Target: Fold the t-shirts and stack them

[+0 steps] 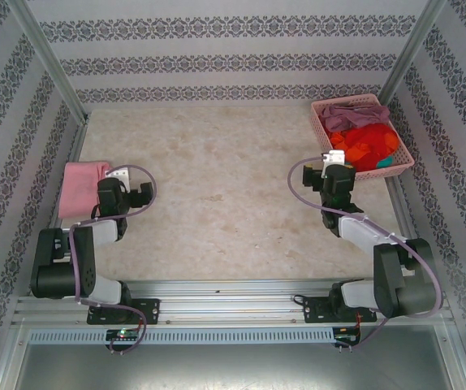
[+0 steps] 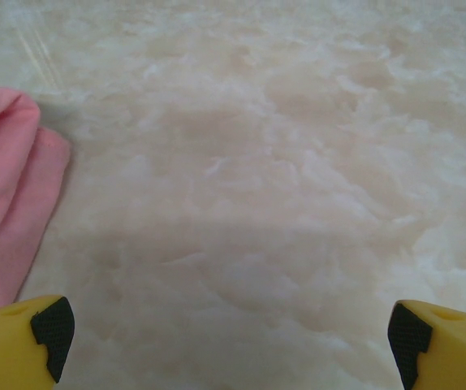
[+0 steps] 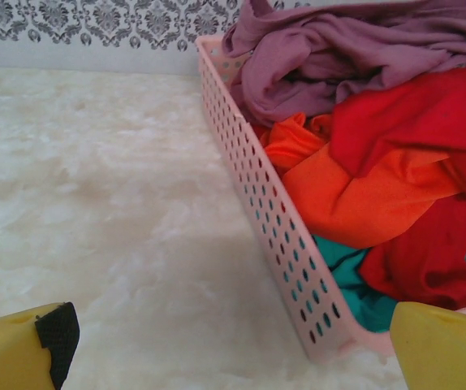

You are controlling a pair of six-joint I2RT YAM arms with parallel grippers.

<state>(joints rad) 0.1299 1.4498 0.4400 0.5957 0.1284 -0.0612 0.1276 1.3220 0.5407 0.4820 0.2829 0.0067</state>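
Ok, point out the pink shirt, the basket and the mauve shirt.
pink shirt (image 1: 85, 185): top view, middle of the cloth.
basket (image 3: 269, 219): right wrist view, its lattice side wall.
mauve shirt (image 3: 338, 57): right wrist view, a fold at the top of the pile.

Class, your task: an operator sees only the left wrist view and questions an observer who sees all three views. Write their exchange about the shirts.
Operator: A pink shirt lies left of my open left gripper. Where are the rest?
Observer: Heaped in a basket at the far right corner of the table.
Operator: Which colours?
Observer: A mauve shirt at the far end, orange-red shirts in the middle, a teal shirt nearest the arms.
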